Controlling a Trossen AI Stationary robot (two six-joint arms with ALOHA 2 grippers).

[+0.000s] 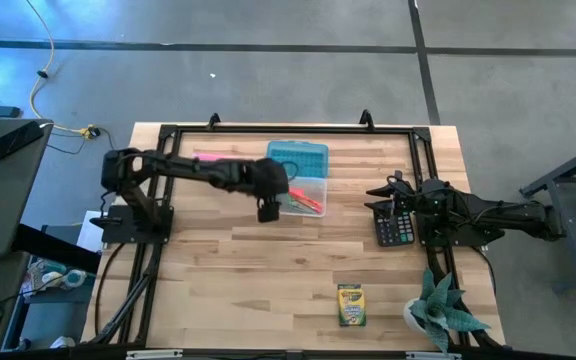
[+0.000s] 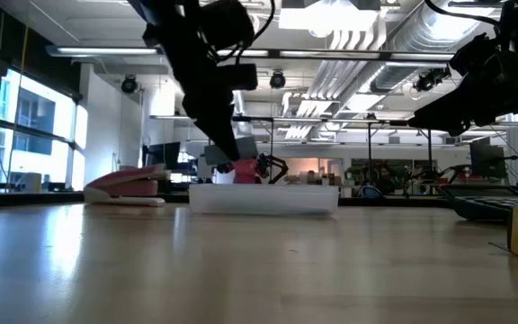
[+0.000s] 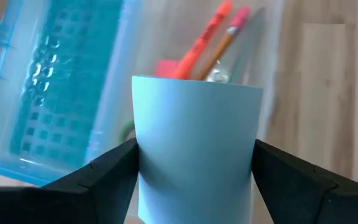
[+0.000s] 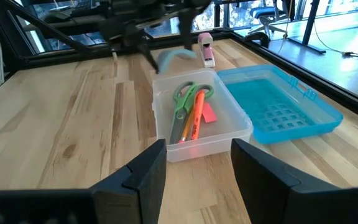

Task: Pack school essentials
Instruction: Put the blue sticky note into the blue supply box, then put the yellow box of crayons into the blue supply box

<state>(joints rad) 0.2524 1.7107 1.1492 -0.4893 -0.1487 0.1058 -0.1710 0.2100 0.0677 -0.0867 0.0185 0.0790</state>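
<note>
your left claw [image 3: 194,180] pinches the light-blue note pad [image 3: 194,162] upright, held over the clear box [image 4: 229,140] for dropping in. beyond it, scissors [image 4: 185,99] and orange marker [image 4: 197,115] already lie inside; the right claw [image 4: 194,165] waits spread, empty, near the bench [image 1: 268,280] edge.

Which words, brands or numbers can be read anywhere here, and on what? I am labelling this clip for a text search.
None can be read for certain.
Yellow-green cardboard crayon box: printing on its face, too small to read.
Black plastic calculator: keys show, their marks too small.
Light-blue square paper note pad in the left claw: blank.
</note>
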